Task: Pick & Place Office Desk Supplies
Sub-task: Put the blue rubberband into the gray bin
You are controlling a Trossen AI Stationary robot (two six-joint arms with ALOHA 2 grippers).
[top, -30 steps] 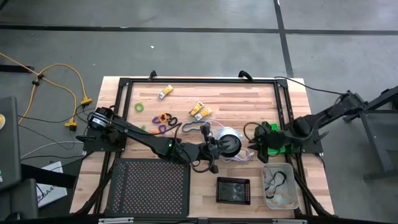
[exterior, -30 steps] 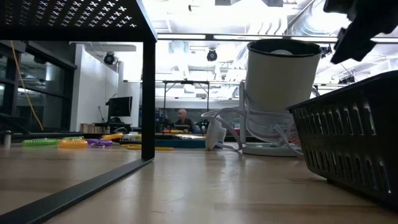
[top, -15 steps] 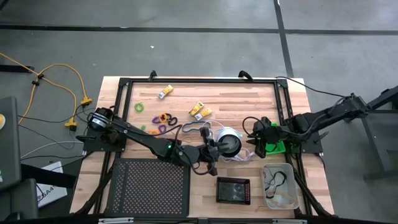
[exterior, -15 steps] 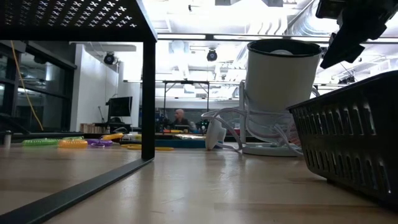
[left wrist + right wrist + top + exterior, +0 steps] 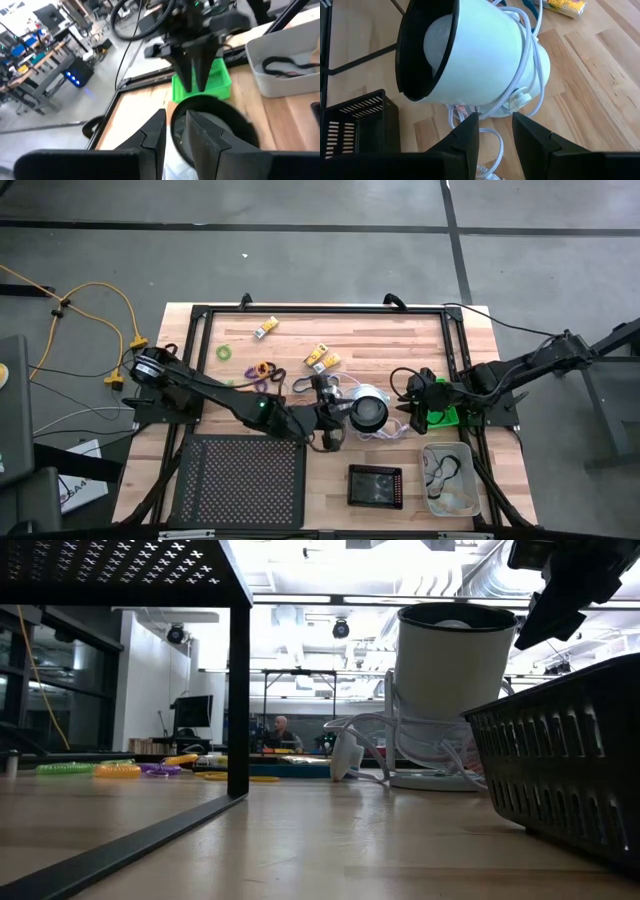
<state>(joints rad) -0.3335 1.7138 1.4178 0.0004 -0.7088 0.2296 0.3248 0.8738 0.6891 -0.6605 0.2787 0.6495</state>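
Note:
The yellow-and-white packs (image 5: pixel 322 358) (image 5: pixel 265 328) lie flat on the table's far part. The green loop (image 5: pixel 224 352), orange-and-brown loops (image 5: pixel 263 368) and purple loop (image 5: pixel 262 385) lie left of centre. A dark cord (image 5: pixel 303 385) lies beside the round white-and-black object (image 5: pixel 370 412). My left gripper (image 5: pixel 330 402) (image 5: pixel 175 120) stands just left of that object, its fingers a narrow gap apart with nothing between them. My right gripper (image 5: pixel 405 408) (image 5: pixel 495 125) hovers on the object's right, beside the green tray (image 5: pixel 445 418). It is slightly open and empty.
A black mesh tray (image 5: pixel 240 480) fills the near left. A clear tray (image 5: pixel 447 478) holding dark cords sits near right, and a small black tray (image 5: pixel 375 485) lies between them. A black frame (image 5: pixel 320 310) rims the table. The object's white cord (image 5: pixel 485 137) trails on the wood.
My right gripper has barely moved and is still beside the green tray. My left arm has swung its gripper toward the far edge, alongside the object's left side. No item has moved.

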